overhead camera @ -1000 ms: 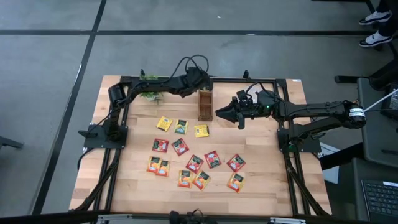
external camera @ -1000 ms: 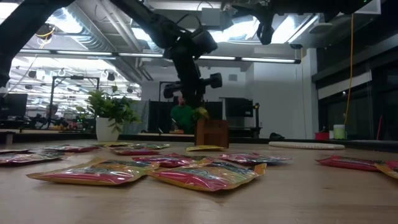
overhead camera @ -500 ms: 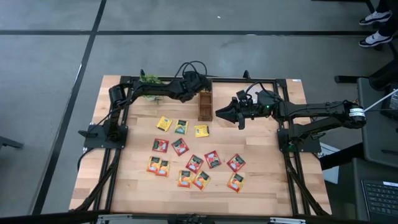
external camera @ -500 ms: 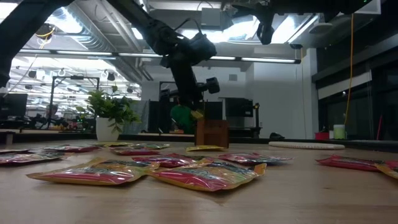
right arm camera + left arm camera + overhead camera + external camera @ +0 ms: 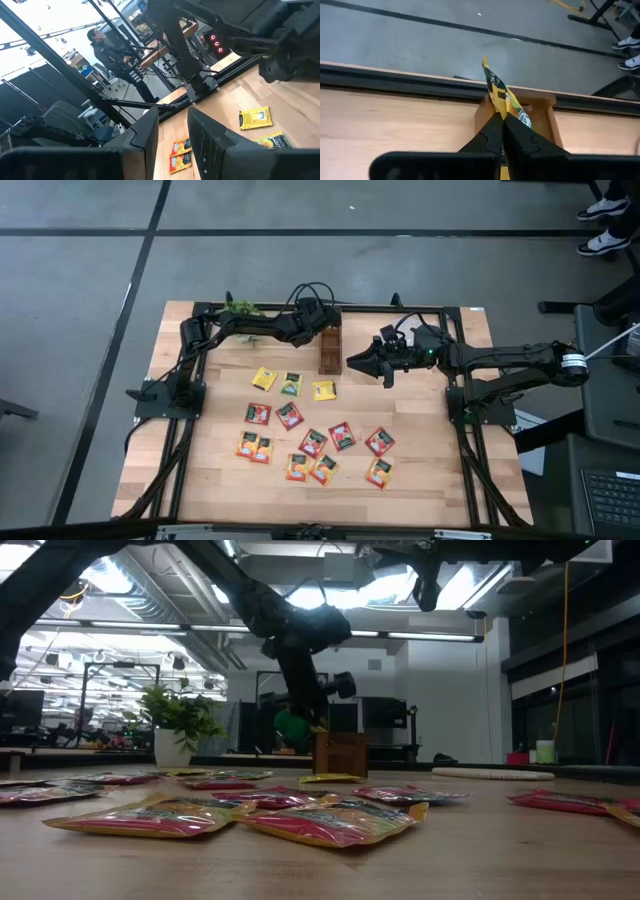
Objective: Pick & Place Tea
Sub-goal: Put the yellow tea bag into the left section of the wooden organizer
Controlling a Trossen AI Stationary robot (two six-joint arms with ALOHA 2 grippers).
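Note:
My left gripper (image 5: pixel 322 330) is at the table's far edge, over a small wooden box (image 5: pixel 330 348), and is shut on a yellow tea sachet (image 5: pixel 495 87). In the low view that sachet (image 5: pixel 318 724) hangs just above the box (image 5: pixel 340 752). Several more tea sachets (image 5: pixel 312 442) in yellow, red and orange lie flat on the table's middle and near part. My right gripper (image 5: pixel 352 362) hovers to the right of the box, pointing toward it. Its fingers (image 5: pixel 172 135) are open, with nothing between them. My left gripper pinches the yellow sachet between its two fingers, by the part nearest the fingertips (image 5: pixel 500 112). The fingers slant down toward the table's far edge. The sachet sticks out past the fingertips on edge, over the box's open top (image 5: pixel 540 107), clear of the table.
A potted plant (image 5: pixel 240 315) stands at the far left, next to my left arm. Black frame rails (image 5: pixel 180 460) run along the table's left and right sides. A person (image 5: pixel 102 45) shows in the room beyond the table.
My left gripper has sunk a little toward the wooden box, still shut on the yellow sachet, and its wrist has rolled, which has turned the sachet with it.

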